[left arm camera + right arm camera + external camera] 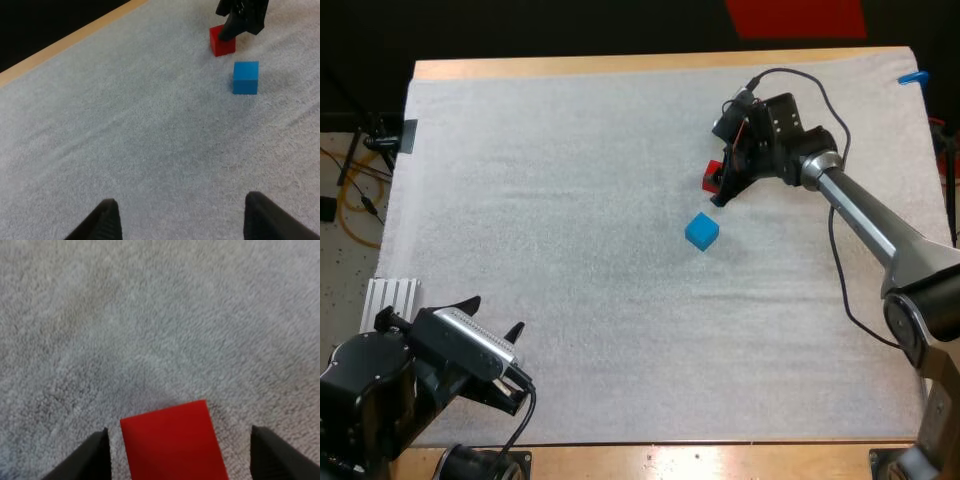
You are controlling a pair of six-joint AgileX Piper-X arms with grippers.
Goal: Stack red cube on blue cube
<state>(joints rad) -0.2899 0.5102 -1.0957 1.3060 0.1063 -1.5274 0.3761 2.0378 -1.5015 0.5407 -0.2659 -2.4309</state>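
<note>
The red cube (pixel 710 178) sits on the white mat (pixel 570 180), just up and right of the blue cube (pixel 701 231). My right gripper (pixel 720 186) is lowered around the red cube (pixel 172 440); it is open, with a gap on each side between its fingers and the cube. In the left wrist view the red cube (pixel 222 42) lies under the right gripper (pixel 234 27), and the blue cube (pixel 245 77) rests a short way nearer. My left gripper (pixel 495 315) hangs open over bare mat at the near left, holding nothing.
The mat's far edge meets a wooden table border (pixel 620 65). A ribbed white metal block (pixel 392 297) lies at the mat's left edge near my left arm. Open mat stretches between the left gripper and the cubes.
</note>
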